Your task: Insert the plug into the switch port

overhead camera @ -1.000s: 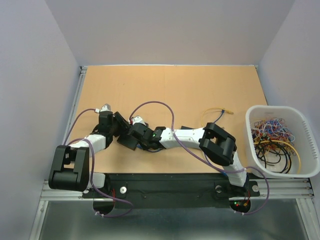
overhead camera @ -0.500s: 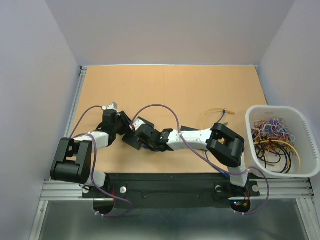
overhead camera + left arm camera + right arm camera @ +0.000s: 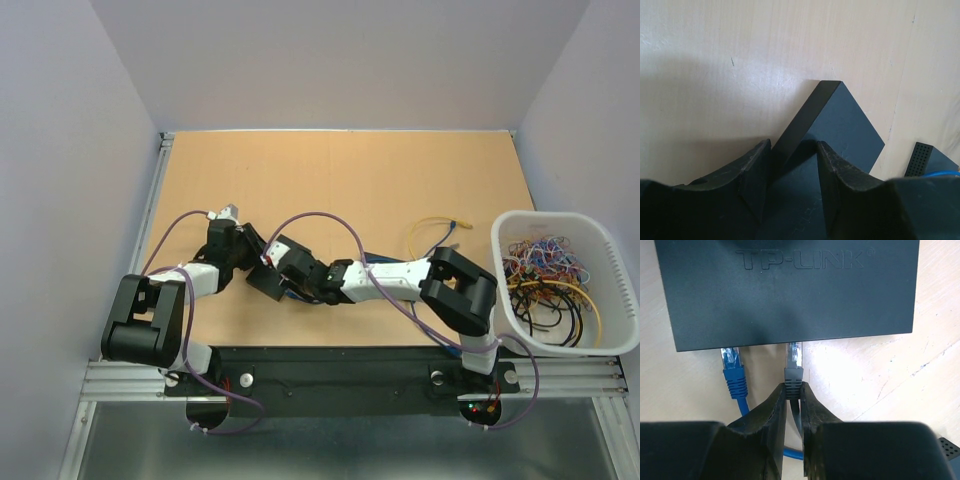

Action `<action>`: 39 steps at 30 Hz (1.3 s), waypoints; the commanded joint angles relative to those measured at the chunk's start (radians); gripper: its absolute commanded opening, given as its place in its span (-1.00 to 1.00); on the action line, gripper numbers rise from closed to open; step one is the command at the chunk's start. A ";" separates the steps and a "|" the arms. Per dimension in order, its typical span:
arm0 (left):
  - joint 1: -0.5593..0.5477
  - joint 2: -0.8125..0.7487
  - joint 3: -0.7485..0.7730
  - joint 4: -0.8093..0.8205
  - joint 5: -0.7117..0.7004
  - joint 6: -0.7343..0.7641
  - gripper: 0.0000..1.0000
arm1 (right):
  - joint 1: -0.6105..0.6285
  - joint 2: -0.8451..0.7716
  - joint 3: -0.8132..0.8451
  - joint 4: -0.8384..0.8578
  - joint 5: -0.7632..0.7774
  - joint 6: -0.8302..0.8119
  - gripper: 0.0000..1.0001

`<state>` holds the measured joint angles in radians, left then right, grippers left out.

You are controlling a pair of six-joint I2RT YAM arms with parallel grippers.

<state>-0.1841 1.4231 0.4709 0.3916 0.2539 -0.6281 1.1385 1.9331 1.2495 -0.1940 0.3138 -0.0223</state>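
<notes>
The black TP-LINK switch (image 3: 790, 295) lies flat on the table, small in the top view (image 3: 264, 284). My right gripper (image 3: 793, 386) is shut on the grey boot of a plug (image 3: 794, 375). The plug's clear tip sits at the switch's port edge, beside a blue plug (image 3: 734, 371) seated in the neighbouring port. My left gripper (image 3: 794, 147) straddles a corner of the switch (image 3: 840, 120). Its left finger (image 3: 756, 167) presses the side wall and the other finger (image 3: 832, 172) bears on the top face. Both grippers meet at the switch in the top view: left (image 3: 250, 258), right (image 3: 283, 262).
A white basket (image 3: 560, 216) full of coloured cables stands at the right edge. A yellow cable (image 3: 435, 228) loops on the table left of it. A perforated black piece (image 3: 921, 157) lies just past the switch. The arms' purple cables arch over the table.
The right arm has shifted slightly right, bringing the grey plug up to the switch. The left arm shifted slightly right and its jaws have narrowed onto the switch's corner.
</notes>
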 commanded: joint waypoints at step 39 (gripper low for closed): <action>-0.261 0.011 -0.078 0.024 0.041 -0.102 0.01 | -0.071 0.225 0.386 0.212 -0.035 0.016 -0.99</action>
<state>-0.3214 1.4322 0.4210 0.5510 -0.0280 -0.6323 1.0554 2.1460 1.5890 -0.4629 0.3359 -0.0425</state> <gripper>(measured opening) 0.509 0.186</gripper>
